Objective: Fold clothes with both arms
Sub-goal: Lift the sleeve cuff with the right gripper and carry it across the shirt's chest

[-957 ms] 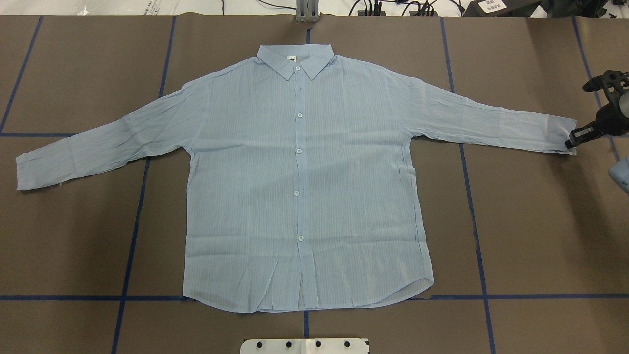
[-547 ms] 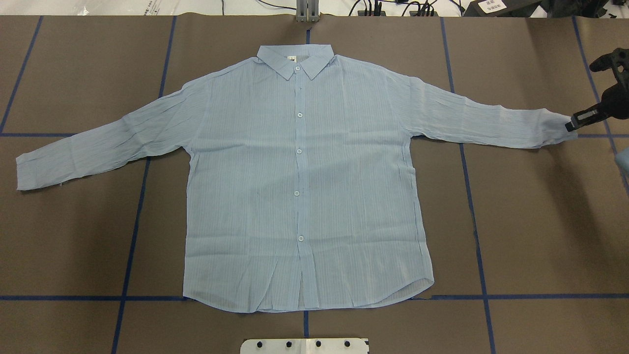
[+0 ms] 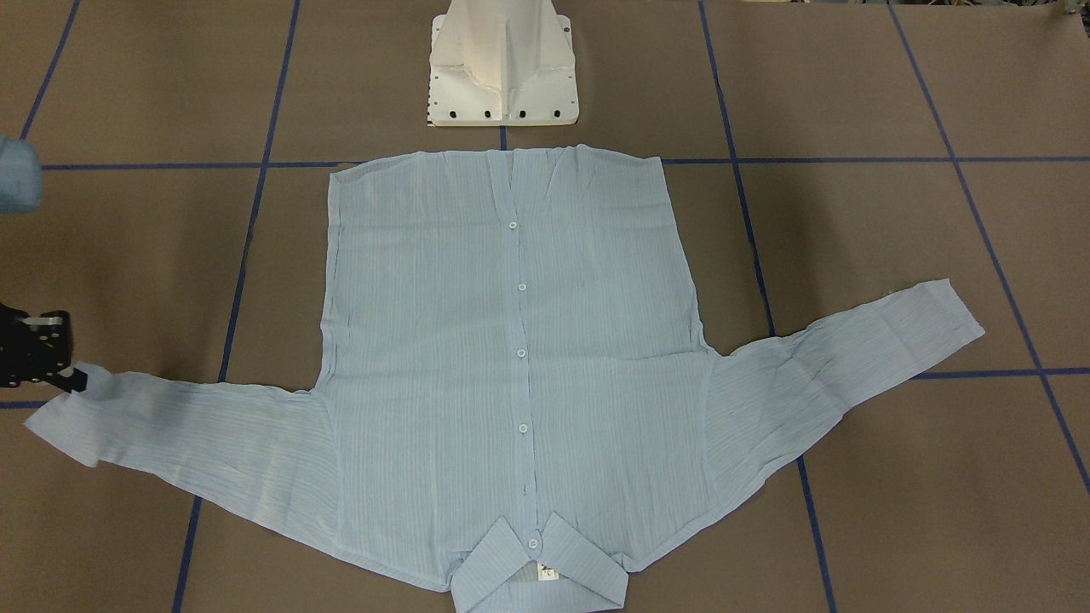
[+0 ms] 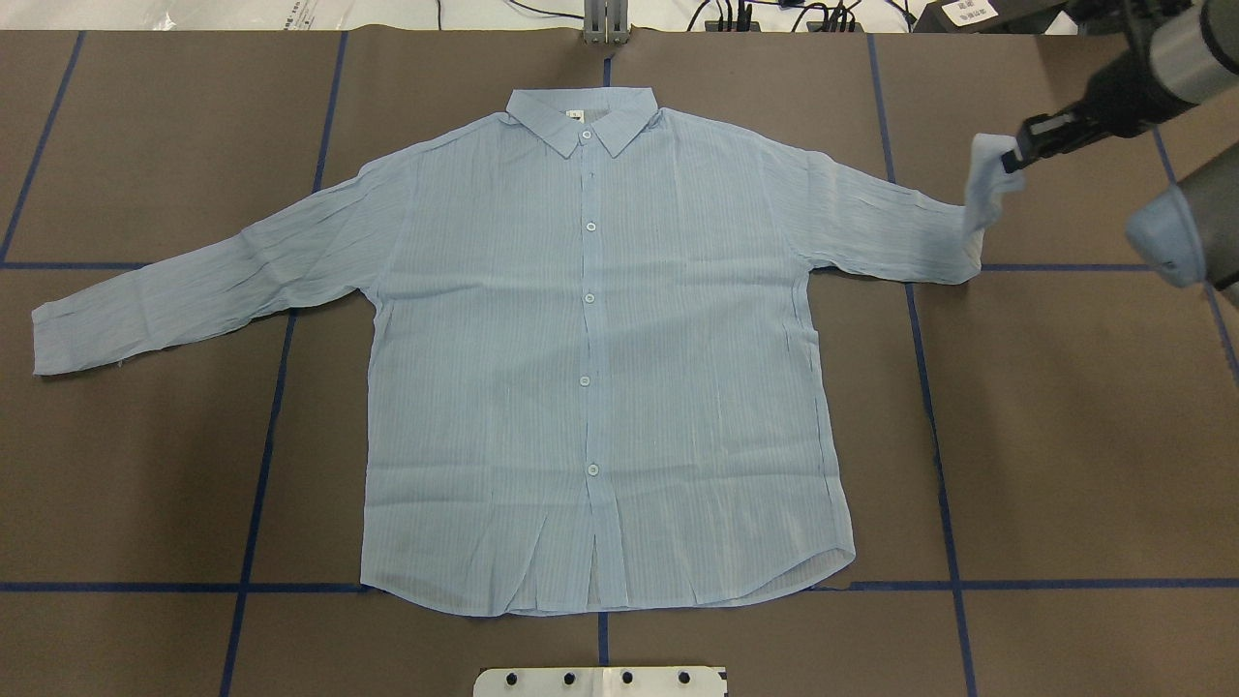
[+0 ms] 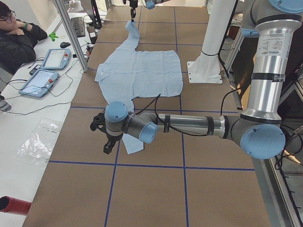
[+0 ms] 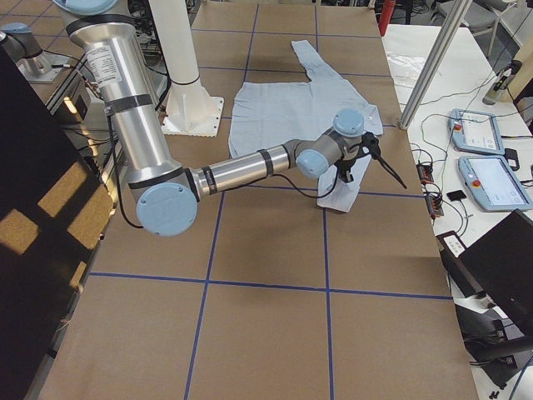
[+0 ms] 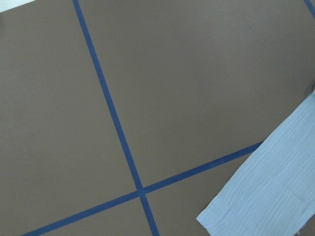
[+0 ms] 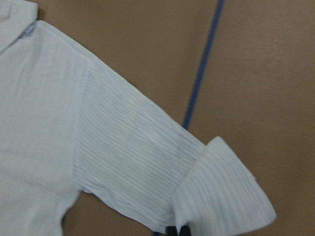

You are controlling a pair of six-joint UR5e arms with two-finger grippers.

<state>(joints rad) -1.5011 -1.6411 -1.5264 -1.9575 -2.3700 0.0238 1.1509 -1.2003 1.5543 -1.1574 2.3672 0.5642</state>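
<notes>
The light-blue shirt (image 4: 590, 368) lies flat, buttoned front up, on the brown counter (image 4: 1065, 436), straight out from the white pedestal base (image 4: 600, 681). Its hem is nearest the base and its collar (image 4: 583, 121) farthest from it. The right arm (image 4: 1166, 58) reaches in on the base's right side. Its jaws are clamped on the cuff (image 4: 985, 174) of that side's sleeve, holding it off the counter so the sleeve end stands bent upward. On the base's left side the other sleeve (image 4: 194, 290) lies flat. The left arm (image 5: 189, 125) hangs low over its cuff end, jaws pointing down; whether they are wide or narrow cannot be told.
</notes>
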